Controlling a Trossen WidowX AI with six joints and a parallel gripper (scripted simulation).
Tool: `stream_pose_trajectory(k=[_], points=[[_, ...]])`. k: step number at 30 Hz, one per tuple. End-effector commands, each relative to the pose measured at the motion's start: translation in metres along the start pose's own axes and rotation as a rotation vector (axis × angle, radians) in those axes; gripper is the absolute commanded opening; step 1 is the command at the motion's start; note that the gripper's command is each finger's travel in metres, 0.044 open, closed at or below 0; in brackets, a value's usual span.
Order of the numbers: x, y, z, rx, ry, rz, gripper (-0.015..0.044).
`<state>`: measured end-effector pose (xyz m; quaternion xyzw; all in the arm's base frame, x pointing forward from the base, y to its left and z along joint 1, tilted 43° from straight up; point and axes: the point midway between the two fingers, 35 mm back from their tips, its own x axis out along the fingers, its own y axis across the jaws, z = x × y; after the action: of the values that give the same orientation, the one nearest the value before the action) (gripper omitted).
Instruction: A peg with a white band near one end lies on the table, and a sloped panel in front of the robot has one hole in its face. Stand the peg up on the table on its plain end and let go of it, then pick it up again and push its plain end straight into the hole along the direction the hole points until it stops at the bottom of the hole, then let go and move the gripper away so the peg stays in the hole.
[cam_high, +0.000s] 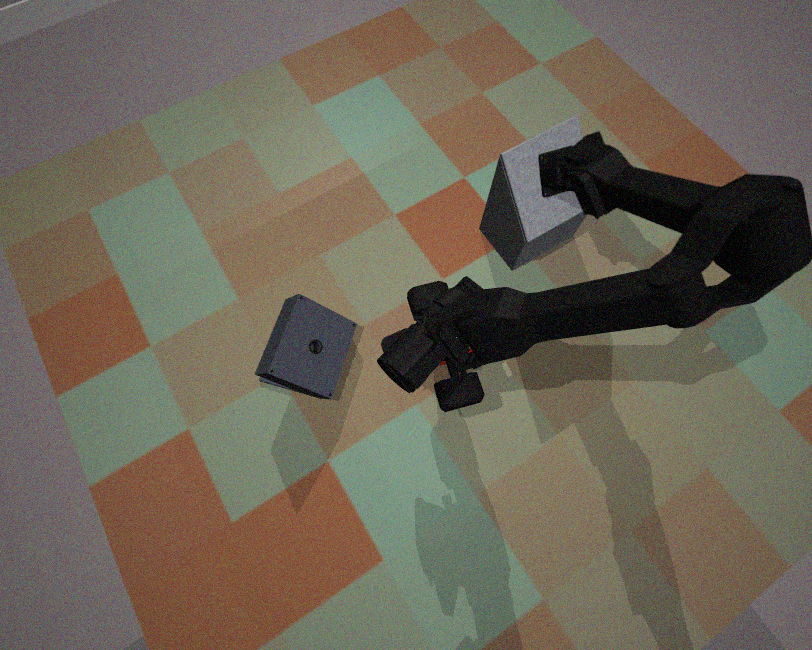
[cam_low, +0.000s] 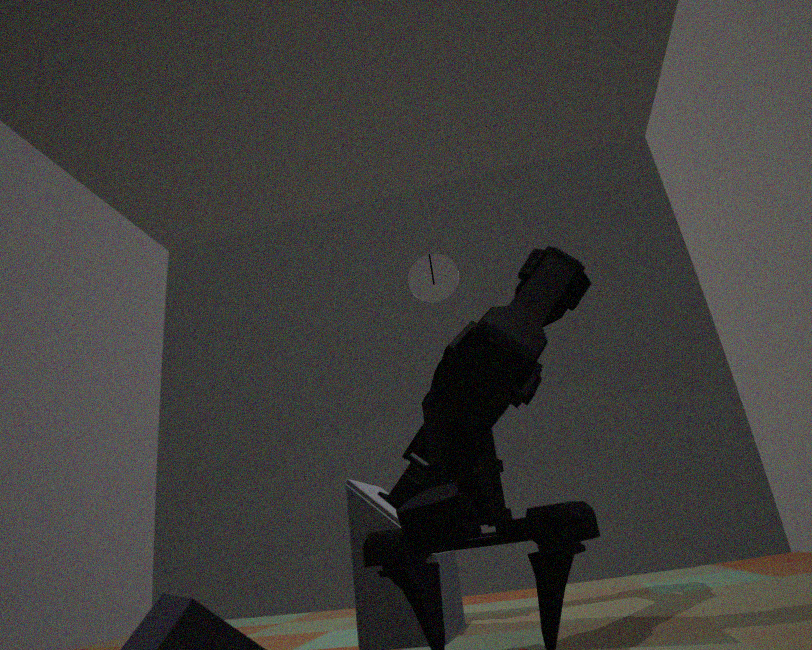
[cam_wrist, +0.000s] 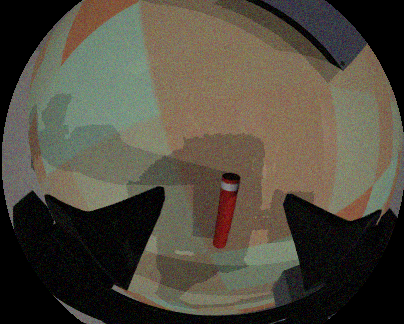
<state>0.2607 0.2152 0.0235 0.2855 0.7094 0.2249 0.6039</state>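
Note:
The red peg (cam_wrist: 226, 215) lies on the table, its white-banded end towards the panel and its plain end towards the robot's base. In the top view only red slivers of the peg (cam_high: 469, 350) show behind the gripper. My gripper (cam_high: 443, 345) (cam_low: 493, 643) (cam_wrist: 227, 198) is wide open and empty, pointing down above the peg, with one finger on each side of it in the wrist view. The grey sloped panel (cam_high: 291, 352) (cam_wrist: 320, 25) stands just beyond the gripper. Its round hole (cam_high: 315, 346) is dark and shows no peg; the wrist view cuts the hole off.
A pale-topped sloped block (cam_high: 524, 203) (cam_low: 399, 589) bears the arm's base. The arm's links (cam_high: 595, 308) reach low from the right in the top view. The panel's dark block (cam_low: 162, 623) shows at the lower left of the exterior view.

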Motion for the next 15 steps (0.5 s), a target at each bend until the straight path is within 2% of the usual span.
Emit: stream_pose_trajectory(k=[1, 10, 15], points=[[0.008, -0.003, -0.002, 0.009, 0.002, -0.004, 0.0440], [0.019, -0.003, -0.003, 0.009, 0.002, -0.002, 0.0440], [0.019, -0.003, -0.003, 0.009, 0.002, -0.002, 0.0309]])
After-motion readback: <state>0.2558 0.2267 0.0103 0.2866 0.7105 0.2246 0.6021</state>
